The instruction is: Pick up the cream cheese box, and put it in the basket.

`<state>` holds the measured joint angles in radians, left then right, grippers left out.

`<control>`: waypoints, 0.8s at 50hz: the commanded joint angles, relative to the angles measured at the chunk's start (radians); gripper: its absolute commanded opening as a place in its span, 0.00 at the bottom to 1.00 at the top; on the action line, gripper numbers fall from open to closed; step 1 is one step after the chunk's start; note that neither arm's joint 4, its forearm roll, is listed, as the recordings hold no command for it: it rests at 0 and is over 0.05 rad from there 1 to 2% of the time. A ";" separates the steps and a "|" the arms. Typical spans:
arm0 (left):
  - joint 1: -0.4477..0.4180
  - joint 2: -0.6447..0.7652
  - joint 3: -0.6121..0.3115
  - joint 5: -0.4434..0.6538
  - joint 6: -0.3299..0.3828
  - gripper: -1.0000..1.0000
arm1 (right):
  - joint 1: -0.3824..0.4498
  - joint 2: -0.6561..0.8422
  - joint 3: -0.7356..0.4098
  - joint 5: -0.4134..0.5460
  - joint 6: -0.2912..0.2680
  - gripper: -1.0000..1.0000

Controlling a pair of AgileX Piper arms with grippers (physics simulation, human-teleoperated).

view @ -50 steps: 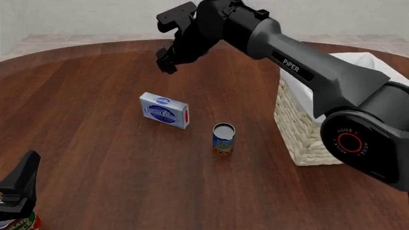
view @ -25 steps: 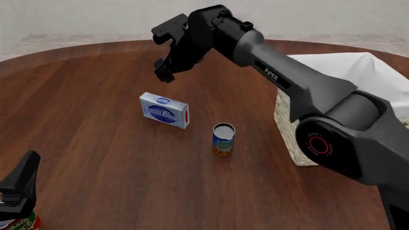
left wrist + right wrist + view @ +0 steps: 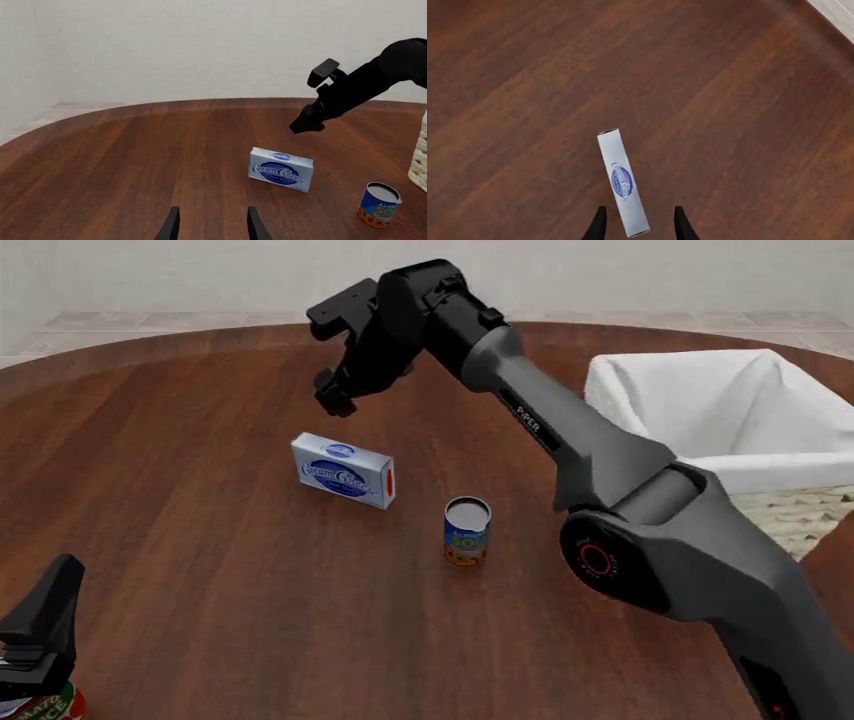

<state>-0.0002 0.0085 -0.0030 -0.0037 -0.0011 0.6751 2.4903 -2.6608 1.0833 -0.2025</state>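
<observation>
Silvery-blue cream cheese box (image 3: 343, 470) stands below our right gripper (image 3: 334, 394), whose jaws stand apart, empty. Approach step: next we descend, straddle its narrow edge, close.

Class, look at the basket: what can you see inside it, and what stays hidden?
Inside the basket only the white cloth lining shows, with no item on it. The right arm covers its near left corner, and the frame edge cuts off its right side.
</observation>
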 commanded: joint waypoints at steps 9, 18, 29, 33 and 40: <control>0.000 0.000 0.000 0.000 0.000 1.00 | 0.010 0.100 -0.165 0.083 -0.007 1.00; 0.000 0.000 0.000 0.000 0.000 1.00 | 0.006 0.118 -0.166 0.081 -0.013 1.00; 0.000 0.000 0.000 0.000 0.000 1.00 | 0.006 0.150 -0.166 0.072 -0.003 1.00; 0.000 0.000 0.000 0.000 0.000 1.00 | 0.004 0.155 -0.166 0.070 -0.002 1.00; 0.000 0.000 0.000 0.000 0.000 1.00 | -0.001 0.169 -0.166 0.064 0.004 1.00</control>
<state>-0.0002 0.0084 -0.0030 -0.0037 -0.0011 0.6786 2.6371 -2.8242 1.1530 -0.2040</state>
